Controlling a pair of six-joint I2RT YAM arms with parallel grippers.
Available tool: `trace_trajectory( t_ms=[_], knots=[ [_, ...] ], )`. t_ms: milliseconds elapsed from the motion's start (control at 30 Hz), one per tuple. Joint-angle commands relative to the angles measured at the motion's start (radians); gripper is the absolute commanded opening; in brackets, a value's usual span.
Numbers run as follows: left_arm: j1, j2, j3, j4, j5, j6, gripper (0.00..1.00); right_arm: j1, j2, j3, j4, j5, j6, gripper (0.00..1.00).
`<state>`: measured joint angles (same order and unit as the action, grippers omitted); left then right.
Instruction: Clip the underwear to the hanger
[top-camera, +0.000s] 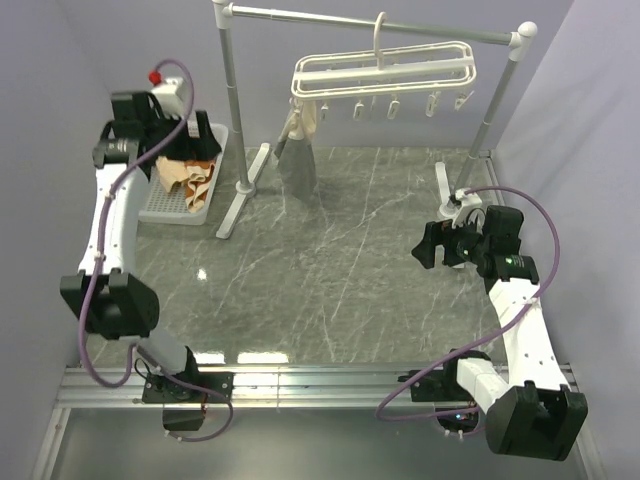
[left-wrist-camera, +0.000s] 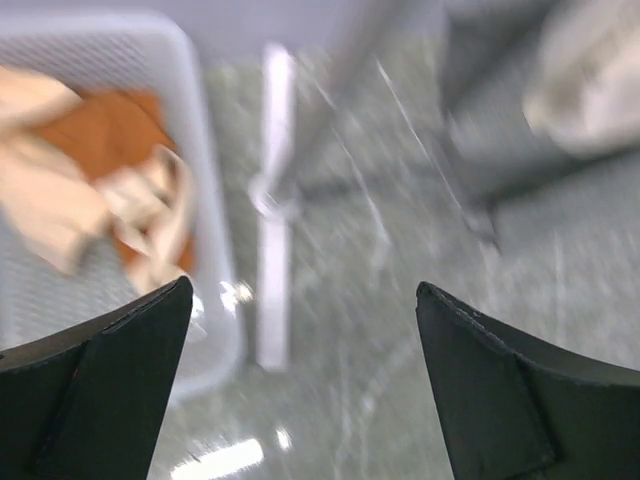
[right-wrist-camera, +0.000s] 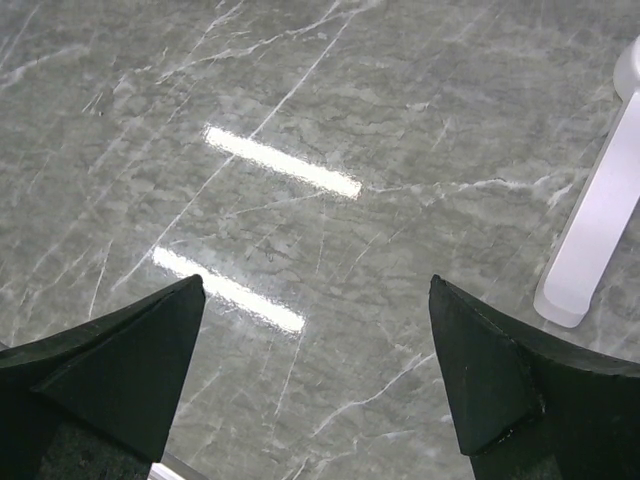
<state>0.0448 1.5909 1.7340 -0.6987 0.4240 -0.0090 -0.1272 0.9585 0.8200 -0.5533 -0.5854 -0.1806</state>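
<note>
The rust-orange underwear (left-wrist-camera: 105, 130) lies in a white mesh basket (left-wrist-camera: 205, 150) at the table's back left, partly under a light tan cloth (left-wrist-camera: 50, 200). In the top view only a strip of the underwear (top-camera: 207, 160) shows beside my left arm. My left gripper (top-camera: 200, 140) hovers over the basket's right side, and in its blurred wrist view the left gripper (left-wrist-camera: 305, 290) is open and empty. The white hanger (top-camera: 385, 75) hangs by its hook from the rail, its clips dangling. My right gripper (top-camera: 425, 247) stands open over the right of the table; the right gripper (right-wrist-camera: 315, 285) holds nothing.
A grey metal rail (top-camera: 370, 22) on grey posts spans the back, its feet (top-camera: 240, 195) resting on the marble. A grey-and-beige garment (top-camera: 296, 150) hangs from the hanger's left end. One white foot (right-wrist-camera: 600, 220) lies just right of my right gripper.
</note>
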Motion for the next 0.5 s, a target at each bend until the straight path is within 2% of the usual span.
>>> trace_trajectory(
  t_ms=[0, 33, 133, 300, 467],
  knots=[
    [0.021, 0.128, 0.218, -0.036, -0.098, -0.002, 0.99, -0.003, 0.008, 0.056, 0.044, 0.012, -0.010, 1.00],
    [0.023, 0.156, 0.252, -0.027, -0.201, -0.002, 0.99, -0.002, 0.011, 0.059, 0.044, 0.013, -0.017, 1.00],
    [0.024, 0.260, 0.343, 0.007, -0.324, -0.002, 0.99, -0.003, 0.020, 0.068, 0.039, 0.012, -0.026, 1.00],
    [0.030, 0.453, 0.490, 0.050, -0.318, 0.015, 0.99, -0.003, 0.039, 0.076, 0.041, 0.004, -0.026, 1.00],
    [0.039, 0.556, 0.463, 0.159, -0.370, 0.037, 0.99, -0.003, 0.052, 0.082, 0.021, 0.004, -0.042, 1.00]
  ],
)
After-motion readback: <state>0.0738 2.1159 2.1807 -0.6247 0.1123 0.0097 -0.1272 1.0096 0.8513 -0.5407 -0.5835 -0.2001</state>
